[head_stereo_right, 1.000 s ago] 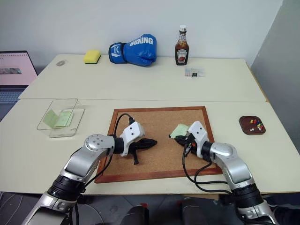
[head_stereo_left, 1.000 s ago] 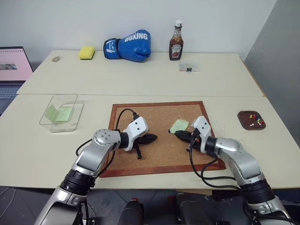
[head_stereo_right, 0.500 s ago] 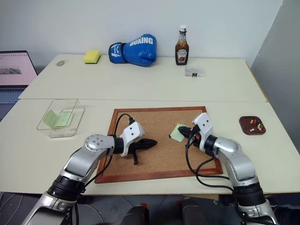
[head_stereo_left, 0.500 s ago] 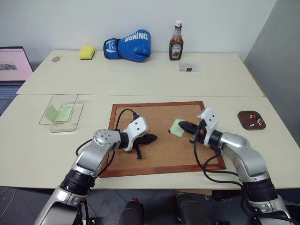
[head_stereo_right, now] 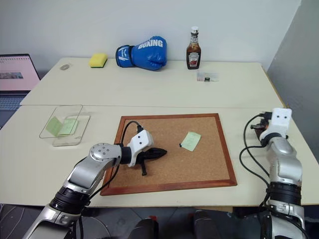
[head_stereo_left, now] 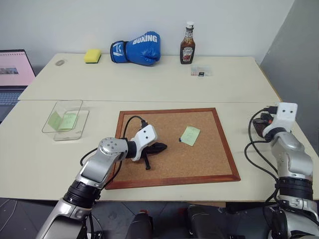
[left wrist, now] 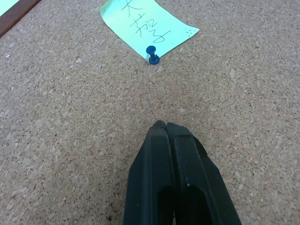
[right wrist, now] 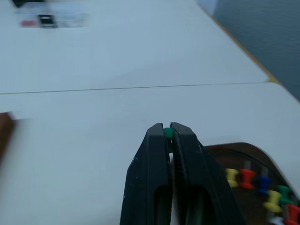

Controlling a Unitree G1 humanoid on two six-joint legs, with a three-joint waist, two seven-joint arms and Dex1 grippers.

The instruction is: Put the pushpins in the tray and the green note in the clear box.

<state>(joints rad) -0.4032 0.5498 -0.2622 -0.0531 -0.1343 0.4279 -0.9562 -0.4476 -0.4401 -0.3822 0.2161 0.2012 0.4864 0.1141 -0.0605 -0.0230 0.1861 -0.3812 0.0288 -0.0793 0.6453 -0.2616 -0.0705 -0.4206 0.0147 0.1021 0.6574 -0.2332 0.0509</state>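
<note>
- Green note point(head_stereo_left: 190, 135) lies on the corkboard point(head_stereo_left: 172, 172), right of centre
- Left gripper point(head_stereo_left: 162, 147) rests on the board at the note's 8 o'clock
- Clear box point(head_stereo_left: 66, 120) well off at 9 o'clock
- Tray point(head_stereo_left: 259, 127) at 3 o'clock, mostly hidden behind the right arm, seemingly

left claw point(left wrist: 165, 125) closed, right claw point(right wrist: 168, 129) pinched

Table point(head_stereo_left: 149, 87): corkboard point(head_stereo_left: 172, 169), tray point(right wrist: 243, 154), clear box point(head_stereo_left: 65, 121)
</note>
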